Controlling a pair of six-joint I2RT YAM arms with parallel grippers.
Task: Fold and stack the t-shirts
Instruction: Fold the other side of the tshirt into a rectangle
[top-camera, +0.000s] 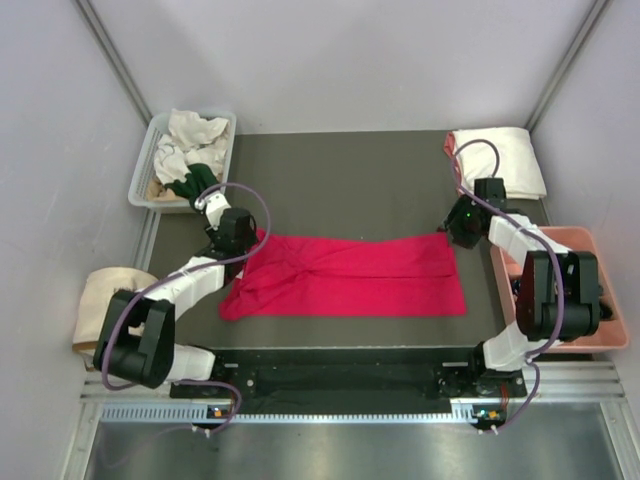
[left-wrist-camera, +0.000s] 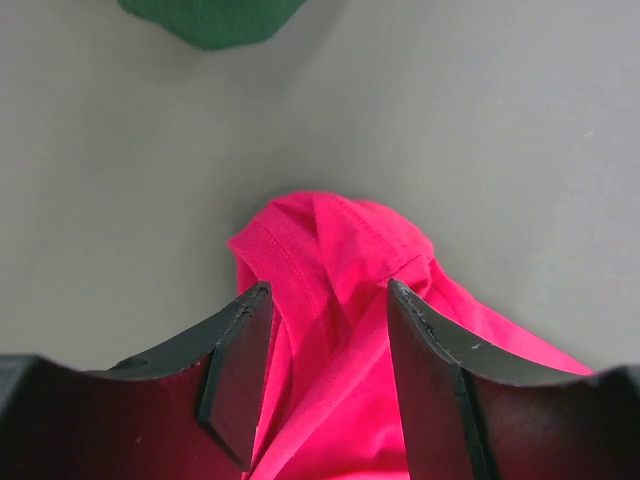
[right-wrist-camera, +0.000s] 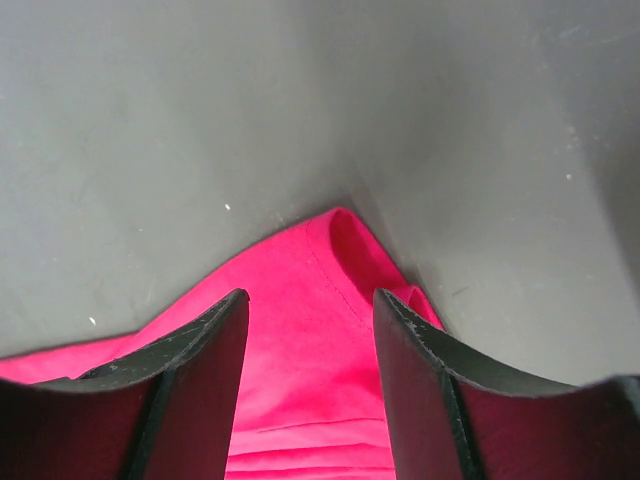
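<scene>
The crimson-red t-shirt (top-camera: 350, 275) lies spread across the dark table, folded into a long band with its left end bunched. My left gripper (top-camera: 248, 240) sits over its far left corner. In the left wrist view this gripper (left-wrist-camera: 328, 290) stands open, a rumpled fold of the red shirt (left-wrist-camera: 330, 235) lying loose between its fingers. My right gripper (top-camera: 455, 232) is over the far right corner. The right wrist view shows it (right-wrist-camera: 311, 296) open too, with the hemmed corner of the red shirt (right-wrist-camera: 300, 280) flat under it. A folded cream-white t-shirt (top-camera: 505, 160) rests at the back right.
A white bin (top-camera: 140, 175) at the back left holds crumpled cream and dark green shirts (top-camera: 195, 178); the green cloth (left-wrist-camera: 210, 20) shows ahead of the left gripper. A pink bin (top-camera: 570, 234) stands at the right edge, and a round beige bag (top-camera: 100, 300) lies off the left edge.
</scene>
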